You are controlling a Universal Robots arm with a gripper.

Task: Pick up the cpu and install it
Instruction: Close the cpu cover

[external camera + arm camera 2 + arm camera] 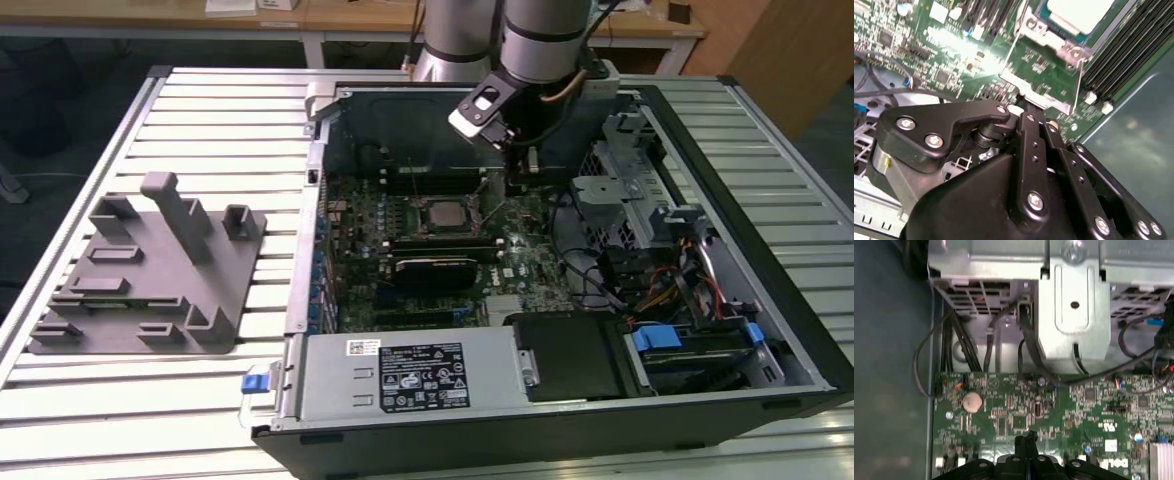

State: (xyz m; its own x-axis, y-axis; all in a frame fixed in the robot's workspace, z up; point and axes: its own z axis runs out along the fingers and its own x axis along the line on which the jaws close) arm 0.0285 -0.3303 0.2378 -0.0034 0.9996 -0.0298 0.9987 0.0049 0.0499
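Note:
The cpu lies flat in the motherboard socket inside the open computer case, silvery top plate up. In the second wrist view the cpu sits inside the socket's metal frame, with thin wire levers running alongside. My gripper hangs over the board, a little toward the exterior view's right and rear of the socket. It is apart from the chip. In the first wrist view my gripper has its black fingertips pressed together, with nothing between them. In the second wrist view my gripper is just above the green board.
A grey plastic fixture block stands on the slatted table at the exterior view's left. Inside the case are a power supply, a metal drive cage and loose cables. Memory slots flank the socket. A coin battery sits on the board.

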